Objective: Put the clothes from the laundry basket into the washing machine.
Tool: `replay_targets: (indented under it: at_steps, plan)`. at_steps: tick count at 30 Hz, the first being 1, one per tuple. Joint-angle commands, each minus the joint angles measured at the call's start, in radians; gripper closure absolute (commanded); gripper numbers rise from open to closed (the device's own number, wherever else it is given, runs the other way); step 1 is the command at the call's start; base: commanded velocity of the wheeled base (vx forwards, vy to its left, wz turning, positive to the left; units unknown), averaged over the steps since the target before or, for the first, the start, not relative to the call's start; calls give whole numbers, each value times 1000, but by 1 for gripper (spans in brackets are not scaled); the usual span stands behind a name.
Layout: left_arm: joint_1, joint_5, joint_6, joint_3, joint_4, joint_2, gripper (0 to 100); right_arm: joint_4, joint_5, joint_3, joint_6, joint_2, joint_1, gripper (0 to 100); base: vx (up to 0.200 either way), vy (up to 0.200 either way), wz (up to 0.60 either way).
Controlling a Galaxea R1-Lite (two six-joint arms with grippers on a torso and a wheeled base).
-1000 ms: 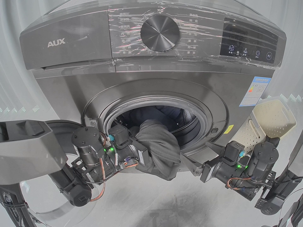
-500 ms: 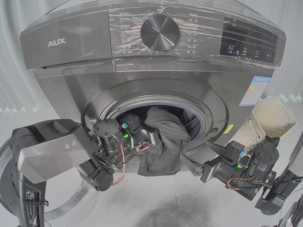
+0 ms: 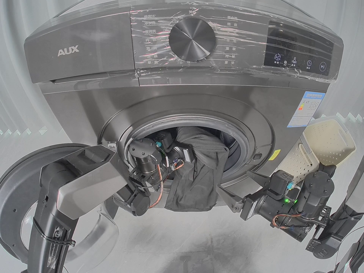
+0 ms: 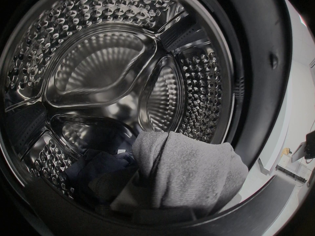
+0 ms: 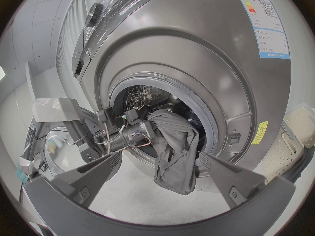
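The grey washing machine (image 3: 94, 110) stands with its round opening (image 3: 242, 148) uncovered. My left gripper (image 3: 185, 154) sits inside the mouth of the drum, shut on a grey garment (image 3: 197, 171) that drapes over it and hangs down past the lower rim. Through the left wrist view the garment (image 4: 190, 171) bunches in front of the steel drum (image 4: 98, 66), with dark blue clothes (image 4: 98, 171) lying on the drum floor. My right gripper (image 3: 233, 179) is open and holds nothing, low and right of the opening, just beside the hanging cloth (image 5: 174, 154).
The machine's door (image 3: 19, 186) is swung open at the left, behind my left arm. A cream perforated laundry basket (image 3: 330, 141) leans against the machine at the right, behind my right arm. Pale floor lies in front of the machine.
My left arm has moved down and pushed deeper into the drum opening, taking the grey garment further in. The right arm has not moved.
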Motion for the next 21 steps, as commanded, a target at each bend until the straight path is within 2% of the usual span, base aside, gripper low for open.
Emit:
replay_targets:
  at_steps: [1, 4, 9, 11, 15, 21]
  plan:
    - [14, 28, -1, -134, 65, 63, 100, 0, 0, 1, 0, 5, 0, 0, 0, 0, 0]
    - [14, 51, 0, -208, 107, 86, 100, 0, -2, 1, 0, 11, 0, 0, 0, 0, 0]
    - [11, 51, -1, -271, 153, 117, 100, 0, -8, -1, 0, 12, 5, 0, 0, 0, 0]
    - [11, 60, 0, -353, 185, 166, 100, 0, -8, -1, 0, 12, 8, 0, 0, 0, 0]
    - [20, 129, 2, -515, 242, 217, 100, 0, -8, -1, 0, 12, 8, 0, 0, 0, 0]
    - [28, 174, 2, -663, 288, 250, 100, 0, -8, -1, 0, 15, 8, 0, 0, 0, 0]
